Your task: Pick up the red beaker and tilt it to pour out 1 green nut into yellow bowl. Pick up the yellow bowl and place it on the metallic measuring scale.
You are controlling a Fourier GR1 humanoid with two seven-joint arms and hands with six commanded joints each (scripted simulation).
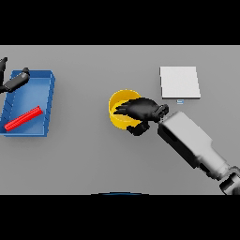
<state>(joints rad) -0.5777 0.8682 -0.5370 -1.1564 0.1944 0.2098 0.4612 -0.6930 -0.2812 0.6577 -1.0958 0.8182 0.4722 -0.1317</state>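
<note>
Grey table [84, 159]: blue tray [47, 101] at far left holds the red beaker [23, 118] lying flat, with the left hand [16, 79] over the tray's back corner, finger state indeterminate. White scale [180, 82] sits back right, apart from the bowl, nothing between them. Yellow bowl [119, 105], round, at centre; right hand [140, 111] covers its right side, fingers curled over the rim, thumb outside the front wall.
</note>
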